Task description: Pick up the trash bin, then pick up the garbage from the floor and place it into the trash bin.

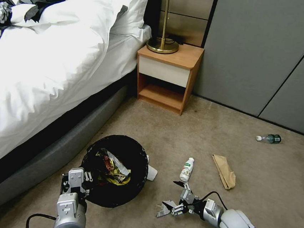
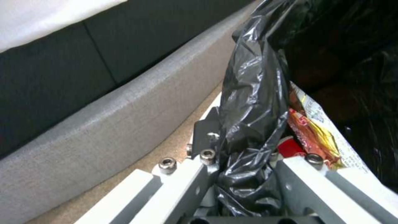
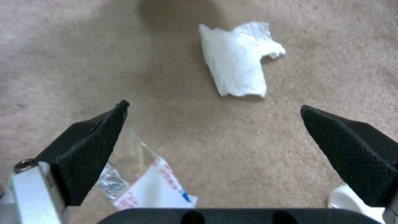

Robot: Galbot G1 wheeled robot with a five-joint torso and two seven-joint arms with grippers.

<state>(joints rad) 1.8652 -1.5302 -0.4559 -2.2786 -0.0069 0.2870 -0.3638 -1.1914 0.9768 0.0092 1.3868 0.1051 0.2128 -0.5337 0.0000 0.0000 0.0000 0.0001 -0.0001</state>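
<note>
My left gripper is pinched tight on the rim of the trash bin, with the crinkly black bag squeezed between my fingers. The bin is next to the gray base of the bed, close in front of me. Inside it I can see shiny snack wrappers, red and yellow.

My right gripper hangs low over the carpet with its two black fingers spread wide apart, holding nothing. A small clear and white wrapper lies on the carpet right under one finger. A crumpled white tissue lies a bit farther out, just beside the bin.

A small white bottle lies on the carpet just past my right gripper. A brown paper bag lies near it, more to my right. Another little bottle lies well apart, near the gray wall. A wooden nightstand with a lamp stands at the head of the bed.
</note>
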